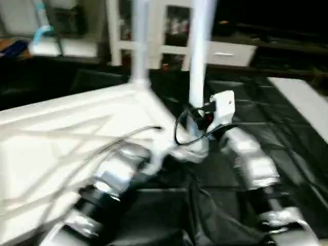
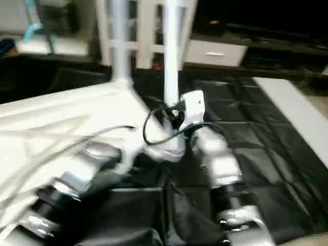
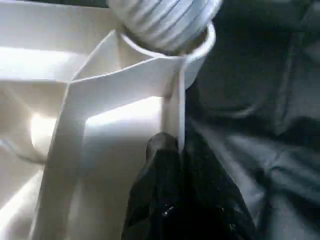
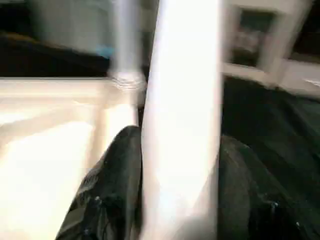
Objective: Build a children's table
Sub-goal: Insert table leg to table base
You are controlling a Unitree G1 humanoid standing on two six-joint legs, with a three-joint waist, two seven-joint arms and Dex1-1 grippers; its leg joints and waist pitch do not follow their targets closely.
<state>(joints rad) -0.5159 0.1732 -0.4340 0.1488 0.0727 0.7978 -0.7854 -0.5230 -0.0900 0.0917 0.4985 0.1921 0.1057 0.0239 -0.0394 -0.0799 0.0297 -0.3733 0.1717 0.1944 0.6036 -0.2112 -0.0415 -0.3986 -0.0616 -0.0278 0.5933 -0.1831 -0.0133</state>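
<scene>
Table top (image 1: 61, 128) lies underside-up on the black-covered worktop (image 1: 256, 102). Right tool (image 4: 180, 165) clamped on an upright leg (image 1: 200, 56) — at the near corner socket (image 3: 195, 45). Left tool (image 3: 172, 165) — together, at the rim beside it.

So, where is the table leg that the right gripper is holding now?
The leg stands upright right of centre in the head view, between the right gripper's jaws, beside the table top's near corner and right of another upright leg at its far corner.
</scene>
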